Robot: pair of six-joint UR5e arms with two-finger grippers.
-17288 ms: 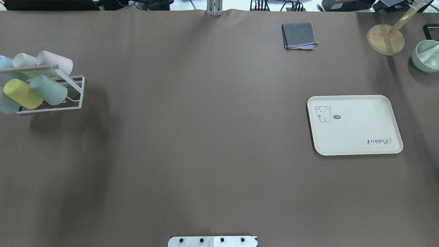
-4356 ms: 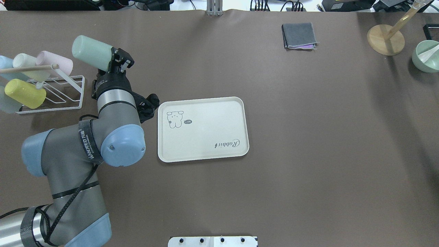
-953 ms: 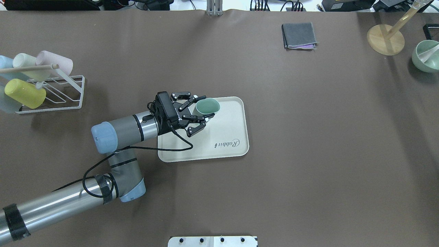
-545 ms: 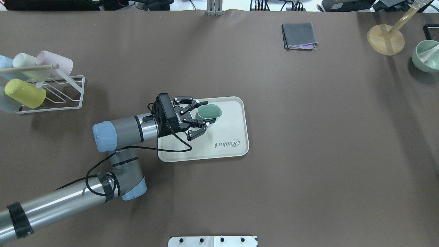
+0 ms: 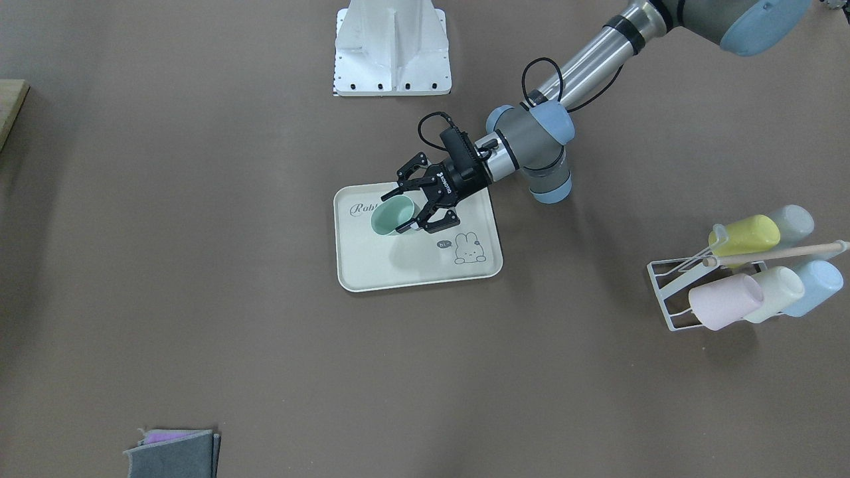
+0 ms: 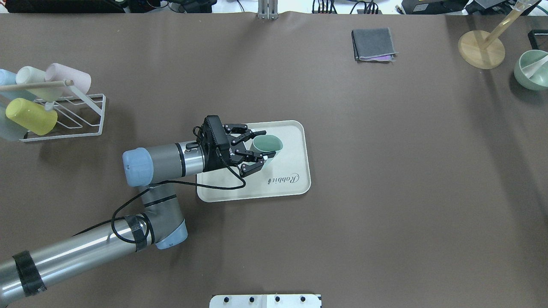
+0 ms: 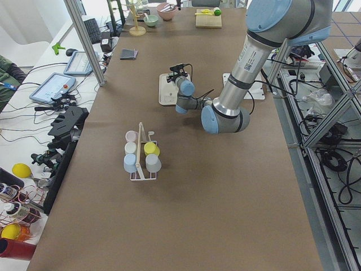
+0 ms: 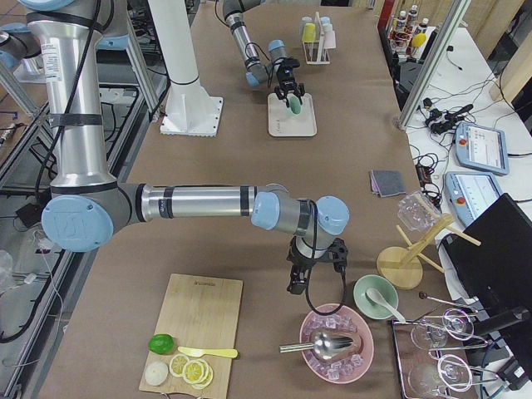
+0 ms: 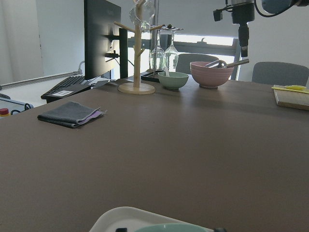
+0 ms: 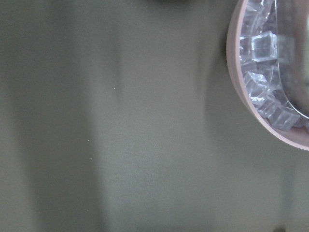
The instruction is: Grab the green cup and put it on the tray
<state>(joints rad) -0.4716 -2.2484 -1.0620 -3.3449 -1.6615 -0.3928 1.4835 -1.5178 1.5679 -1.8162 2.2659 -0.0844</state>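
Worktop: brown mat, full width of the overhead view.

Left arm: enters from the lower-left corner of the overhead view, bends at the elbow, and its wrist runs roughly level out over the tray's left half. A black cable loops below the wrist.

Right arm: seen best in the right-side view, stretched level along the worktop with the wrist turned down, just beside a pink bowl of ice.

Tray: cream, flat on the worktop near centre. The rabbit drawing is hidden by the arm in the overhead view and visible in the front view.

Cup rack: white wire, far left, well apart from the tray, holding several pastel cups.

Green cup: over the tray's middle, tilted, mouth up and away from the wrist. Cannot tell whether its base touches the tray.

Left fingers: closed on the green cup, one on each side of its wall. The left wrist view cuts off all but a sliver of the cup rim.

Right fingers: point down at the worktop. They are wide open, and they do not show in the right wrist view.
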